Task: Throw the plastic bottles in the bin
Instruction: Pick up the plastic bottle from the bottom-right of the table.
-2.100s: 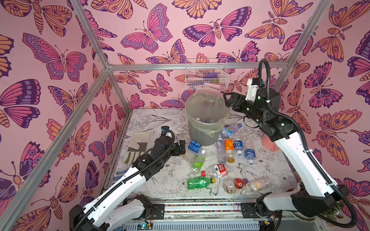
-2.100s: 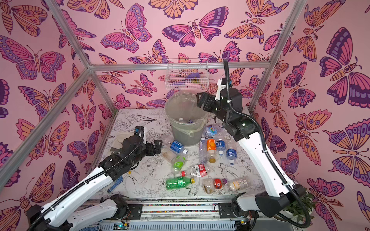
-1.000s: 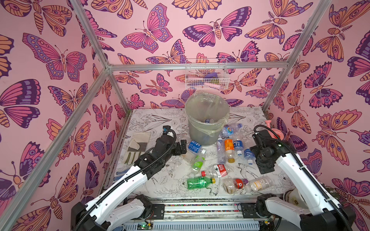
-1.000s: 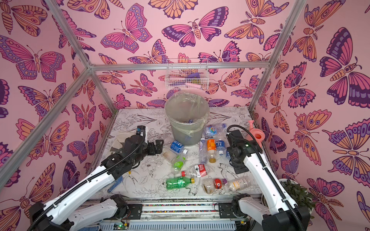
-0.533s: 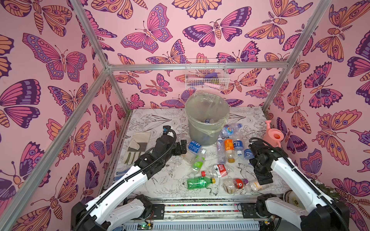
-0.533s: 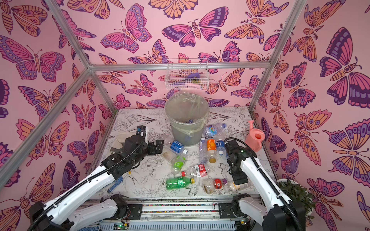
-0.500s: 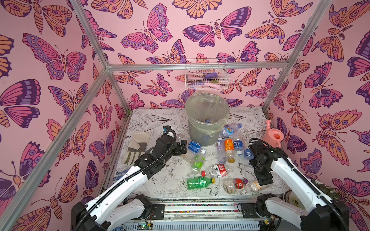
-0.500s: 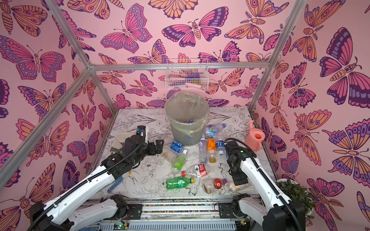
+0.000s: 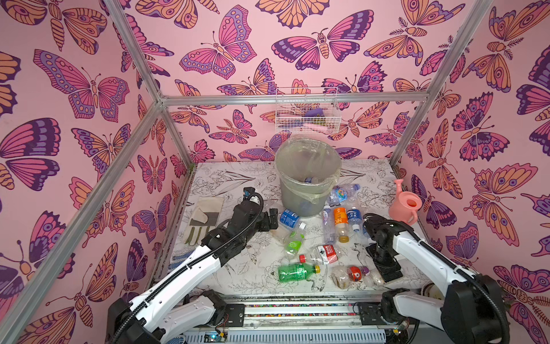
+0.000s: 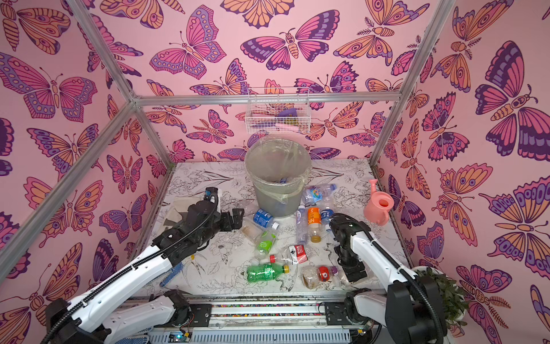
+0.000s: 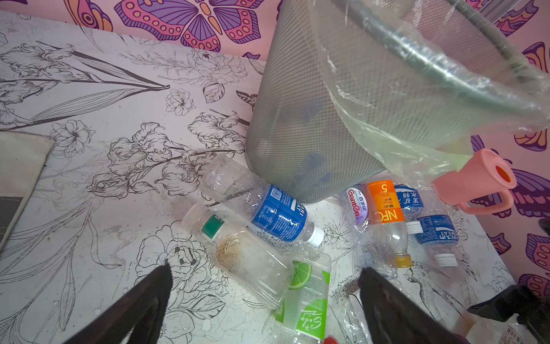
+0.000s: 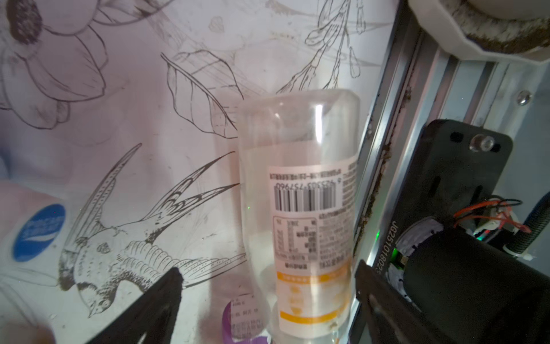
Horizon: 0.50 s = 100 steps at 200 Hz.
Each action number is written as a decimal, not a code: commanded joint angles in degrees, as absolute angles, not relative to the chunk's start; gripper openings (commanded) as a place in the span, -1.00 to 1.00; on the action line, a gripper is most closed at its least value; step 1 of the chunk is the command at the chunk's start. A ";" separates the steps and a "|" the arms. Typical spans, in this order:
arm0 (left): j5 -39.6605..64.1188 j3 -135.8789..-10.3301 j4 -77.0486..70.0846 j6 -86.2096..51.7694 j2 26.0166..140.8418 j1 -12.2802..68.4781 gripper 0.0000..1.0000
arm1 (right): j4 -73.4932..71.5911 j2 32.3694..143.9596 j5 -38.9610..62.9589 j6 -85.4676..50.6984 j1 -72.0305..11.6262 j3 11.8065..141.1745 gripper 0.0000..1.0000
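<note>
Clear plastic bottles [image 9: 340, 220], coloured labels — about twelve loose, one grey bin [image 9: 297, 198], left gripper [image 11: 265, 274], right gripper [image 12: 268, 274] — both released.

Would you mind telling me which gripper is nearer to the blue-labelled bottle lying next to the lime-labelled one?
Left. The left gripper is open high above the table, short of the blue-labelled bottle; the right gripper is across the table, near the front edge, over another bottle.
</note>
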State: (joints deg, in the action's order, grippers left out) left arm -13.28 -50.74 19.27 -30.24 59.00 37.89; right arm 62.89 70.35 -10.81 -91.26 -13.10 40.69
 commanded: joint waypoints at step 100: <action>-13.07 -51.00 18.45 -29.05 59.35 37.79 1.00 | 55.42 73.92 -9.89 -91.73 -12.74 35.27 0.12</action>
